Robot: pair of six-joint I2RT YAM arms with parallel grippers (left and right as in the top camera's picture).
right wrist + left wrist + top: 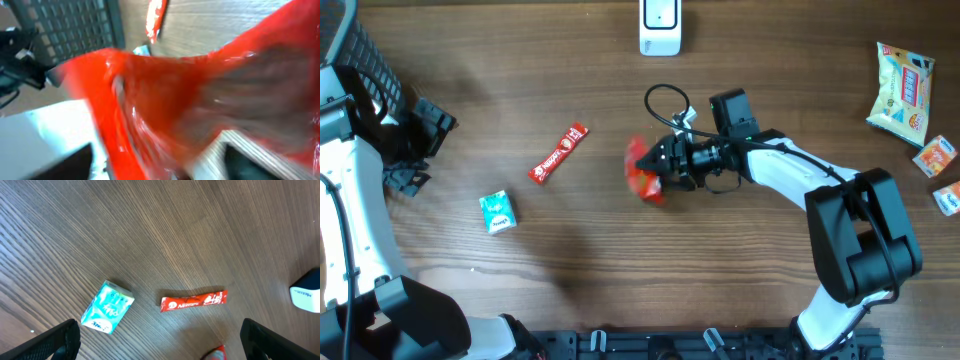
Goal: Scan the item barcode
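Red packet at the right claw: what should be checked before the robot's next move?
1. Red packet at the right gripper tip: ok.
2. Firm hold on it: cannot tell, both views are blurred.
3. Barcode facing out: cannot tell.
4. White device, likely the scanner, unobstructed: ok.
5. Left gripper open and empty: ok.

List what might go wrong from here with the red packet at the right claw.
1. The red packet is blurred in the right claw, so how firm the hold is cannot be told. It may slip free and land crumpled or barcode-down on the table.
2. The packet is well short of the white scanner at the far edge. A drop here would likely mean no scan and a fresh pickup of a floppy, shiny bag.
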